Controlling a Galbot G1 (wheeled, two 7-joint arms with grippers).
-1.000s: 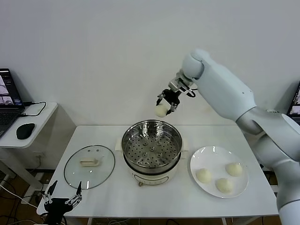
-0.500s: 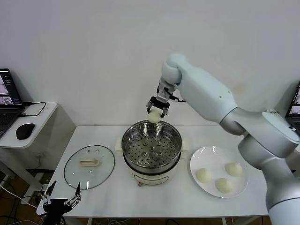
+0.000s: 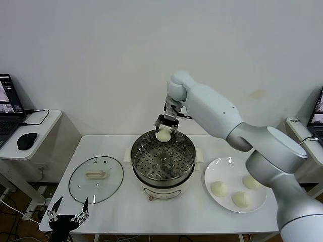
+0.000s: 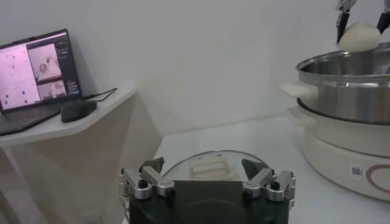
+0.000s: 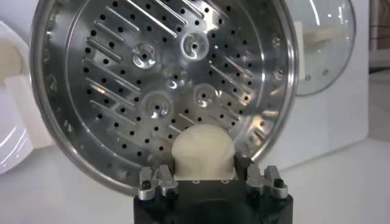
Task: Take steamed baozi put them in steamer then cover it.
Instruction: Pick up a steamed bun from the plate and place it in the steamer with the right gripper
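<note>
One small round cream-white dough bun (image 3: 163, 135) is hanging over the far rim of the shiny steel steamer pot (image 3: 163, 160), pinched by the right gripper (image 3: 164, 130) fingers so it can drop onto the tray. Left gripper (image 3: 66, 214) is waiting low by the desk (image 3: 126, 206), fingers spread.

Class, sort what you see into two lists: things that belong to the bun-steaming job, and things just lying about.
Job: held bun in right tool; three buns on plate; steamer; lid; left tool, open, parked low.

Lying about: laptop; mouse; side table.
</note>
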